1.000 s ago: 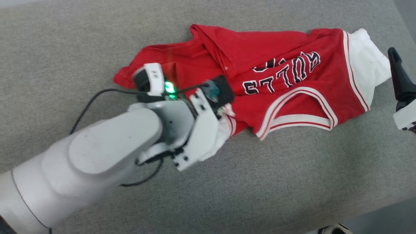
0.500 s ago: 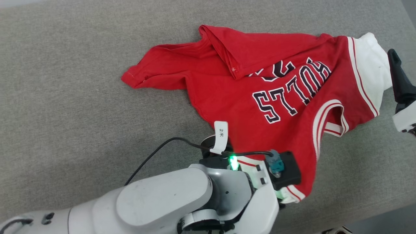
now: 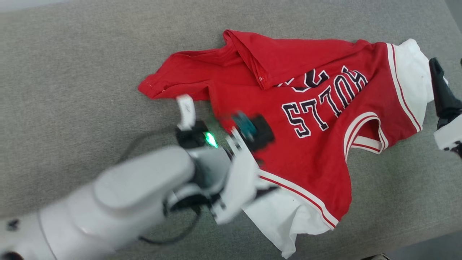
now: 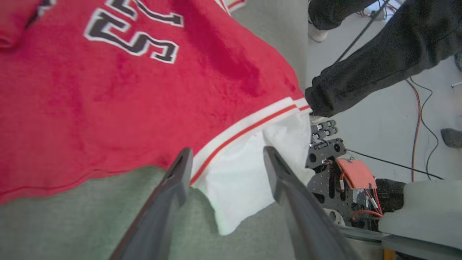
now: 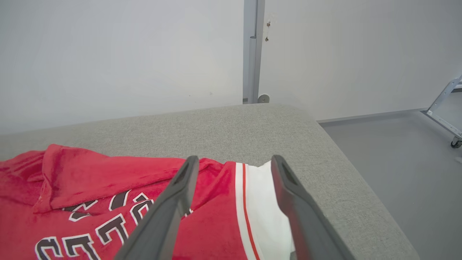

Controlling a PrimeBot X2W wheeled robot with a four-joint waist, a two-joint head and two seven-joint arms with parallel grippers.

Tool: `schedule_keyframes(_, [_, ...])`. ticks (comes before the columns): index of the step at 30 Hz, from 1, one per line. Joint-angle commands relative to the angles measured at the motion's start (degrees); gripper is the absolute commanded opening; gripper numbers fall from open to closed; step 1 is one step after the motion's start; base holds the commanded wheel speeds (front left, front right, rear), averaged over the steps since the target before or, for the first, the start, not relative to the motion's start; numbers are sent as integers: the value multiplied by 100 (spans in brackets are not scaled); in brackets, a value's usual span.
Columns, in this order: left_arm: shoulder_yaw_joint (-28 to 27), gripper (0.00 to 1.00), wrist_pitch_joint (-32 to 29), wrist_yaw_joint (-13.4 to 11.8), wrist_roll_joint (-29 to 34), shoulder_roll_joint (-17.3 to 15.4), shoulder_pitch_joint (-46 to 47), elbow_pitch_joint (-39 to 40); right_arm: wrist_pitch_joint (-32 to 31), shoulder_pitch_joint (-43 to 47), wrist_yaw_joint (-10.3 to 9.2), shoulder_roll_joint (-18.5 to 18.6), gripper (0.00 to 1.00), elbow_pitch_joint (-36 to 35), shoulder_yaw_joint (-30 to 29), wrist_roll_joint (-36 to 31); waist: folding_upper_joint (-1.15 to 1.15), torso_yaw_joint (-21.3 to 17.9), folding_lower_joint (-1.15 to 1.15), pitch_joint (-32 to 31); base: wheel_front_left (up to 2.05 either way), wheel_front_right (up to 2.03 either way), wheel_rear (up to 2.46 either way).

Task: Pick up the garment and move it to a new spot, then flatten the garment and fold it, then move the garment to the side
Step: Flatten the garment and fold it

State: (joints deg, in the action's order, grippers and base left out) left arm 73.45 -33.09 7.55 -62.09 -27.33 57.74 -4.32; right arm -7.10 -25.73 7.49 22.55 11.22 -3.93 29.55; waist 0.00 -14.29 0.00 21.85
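The garment (image 3: 306, 155) is a red jersey with dark white-outlined letters, lying rumpled on a grey padded surface (image 3: 72, 90). Its near white sleeve (image 3: 278, 220) lies spread by the surface's front edge. My left wrist (image 3: 231, 169) hovers over the jersey's left side. In the left wrist view my left gripper (image 4: 226, 155) stands open just above that white sleeve (image 4: 234, 180) and its striped trim, holding nothing. My right gripper (image 5: 234, 161) is open above the jersey's other white sleeve (image 5: 263, 202). One of its dark fingers (image 3: 442, 95) stands at the right edge.
The grey surface ends close below the near sleeve and just right of the far sleeve, with floor (image 5: 397, 151) beyond. A person's dark-clad limb (image 4: 361, 65), black hardware (image 4: 332, 151) and cables lie past the front edge. A white wall (image 5: 126, 54) stands behind.
My left gripper dragged the sleeve toward the front edge, then opened and let it go. The wrist has since pulled back over the jersey. The right gripper has held still.
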Motion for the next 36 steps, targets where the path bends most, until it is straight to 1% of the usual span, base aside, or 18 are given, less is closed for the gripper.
schedule_keyframes(1, [-10,100,58,-17,-165,-215,291,-230,12,80,1,-38,100,-4,18,-15,0,40,0,-51,0,0,0])
schedule_keyframes(2, [-10,100,58,-17,-165,-215,291,-230,12,80,1,-38,100,-4,18,-15,0,40,0,-51,0,0,0])
schedule_keyframes(4, [-4,100,-29,-17,-398,-361,466,-519,-4,100,1,-43,100,-16,30,-11,0,40,0,-74,0,0,0])
schedule_keyframes(6, [-25,100,-55,-16,-586,-434,685,-936,-9,97,1,-60,100,-31,42,-5,0,25,0,-77,0,0,0])
schedule_keyframes(8, [-41,100,-91,-16,-738,-428,862,-1389,-11,92,0,-83,100,-62,59,8,0,-7,0,-53,0,0,0])
schedule_keyframes(10, [-72,100,-128,-16,-855,-363,980,-1872,-16,85,1,-97,100,-78,78,21,0,-57,0,-4,0,0,0])
schedule_keyframes(13, [-194,100,-206,-16,-1249,-164,1070,-2439,-7,60,0,-109,100,-84,79,38,0,-143,0,71,0,0,0])
schedule_keyframes(17, [-353,100,-365,-16,-1753,37,1116,-2893,28,50,1,-126,100,-57,74,54,0,-250,0,155,0,0,0])
schedule_keyframes(19, [-356,100,-345,-16,-1817,70,1160,-3035,47,37,1,-146,100,-58,95,57,0,-297,0,195,0,0,0])
schedule_keyframes(21, [-265,100,-360,-17,-1661,86,1180,-3139,58,27,1,-160,100,-54,107,55,0,-331,0,237,0,0,0])
schedule_keyframes(22, [-223,82,-325,-17,-1576,91,1188,-3164,61,26,1,-166,100,-57,111,56,0,-338,0,256,0,0,0])
schedule_keyframes(23, [-198,42,-289,-17,-1546,91,1176,-3206,68,21,1,-169,100,-61,118,58,0,-345,0,274,0,0,0])
schedule_keyframes(24, [-199,0,-284,-17,-1632,108,1125,-3235,73,13,1,-180,100,-63,129,59,0,-354,0,286,0,0,0])
schedule_keyframes(26, [-210,0,-212,-17,-1676,124,1154,-3273,75,-4,1,-178,100,-64,129,62,0,-357,0,307,0,0,0])
schedule_keyframes(28, [-187,0,-109,-17,-1528,56,1305,-3330,82,-22,1,-179,100,-62,124,58,0,-352,0,314,0,0,0])
schedule_keyframes(36, [-116,0,489,-17,-735,-508,2158,-3872,121,35,1,-235,100,-84,205,34,0,-369,0,274,0,0,0])
